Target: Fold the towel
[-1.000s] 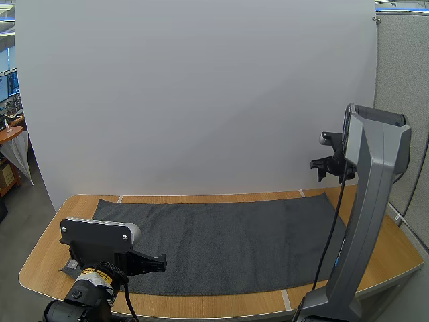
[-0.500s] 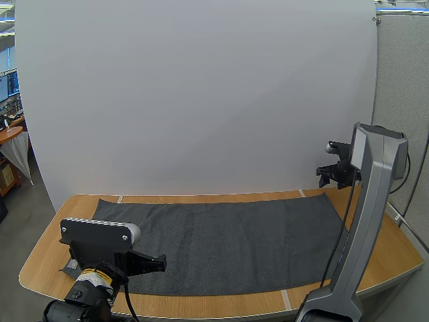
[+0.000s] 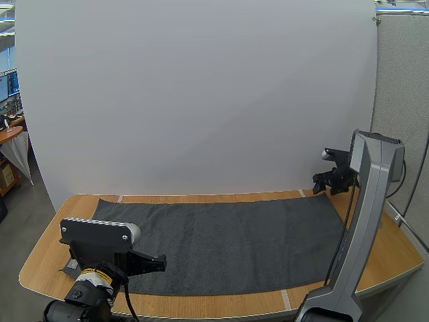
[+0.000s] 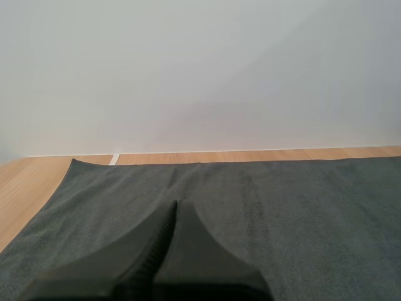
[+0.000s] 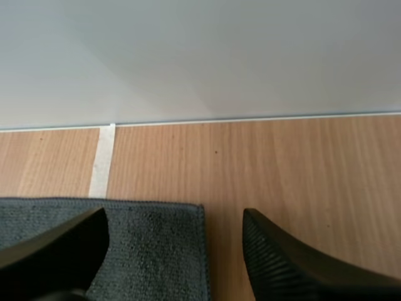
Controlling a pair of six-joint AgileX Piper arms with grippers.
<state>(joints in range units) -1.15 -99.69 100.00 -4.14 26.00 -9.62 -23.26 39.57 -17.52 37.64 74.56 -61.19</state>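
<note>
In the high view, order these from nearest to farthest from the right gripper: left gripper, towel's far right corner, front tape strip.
1. Towel's far right corner, below the right gripper.
2. Front tape strip, near edge, right side.
3. Left gripper, front left.

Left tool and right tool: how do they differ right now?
The left tool is shut, fingers together as one wedge; the right tool is open, fingers apart. The left tool sits over the towel's near left part; the right tool is at its far right corner. Neither holds the towel.
</note>
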